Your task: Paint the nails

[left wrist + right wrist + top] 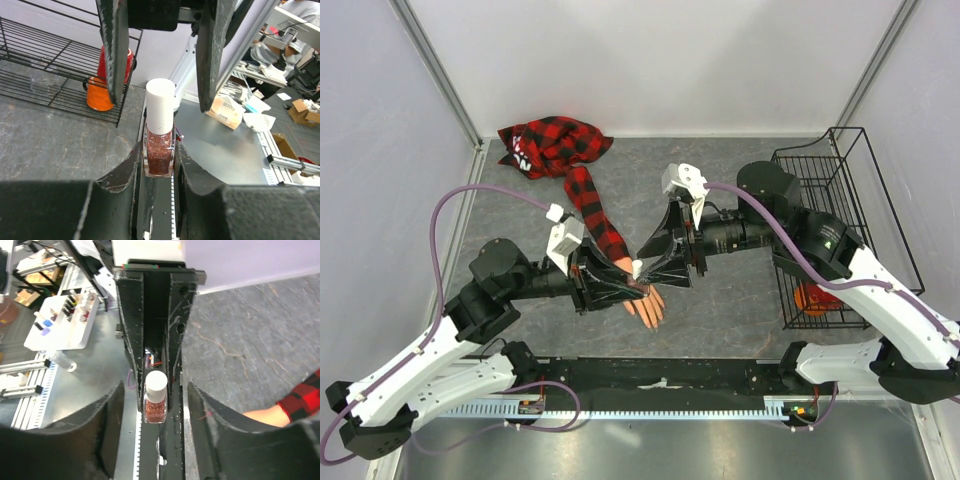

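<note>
A small bottle of reddish glitter polish with a white cap stands upright between the fingers of my left gripper, which is shut on its glass body. My right gripper is open, its fingers on either side of the cap and apart from it. The same bottle sits centred between my right fingers. The peach mannequin hand lies palm down just below both grippers, coming out of a red-and-black plaid sleeve. Its nails are too small to make out.
A black wire basket stands at the right edge of the grey mat, with an orange-red object inside it. The bunched end of the plaid cloth lies at the back left. White walls enclose the table.
</note>
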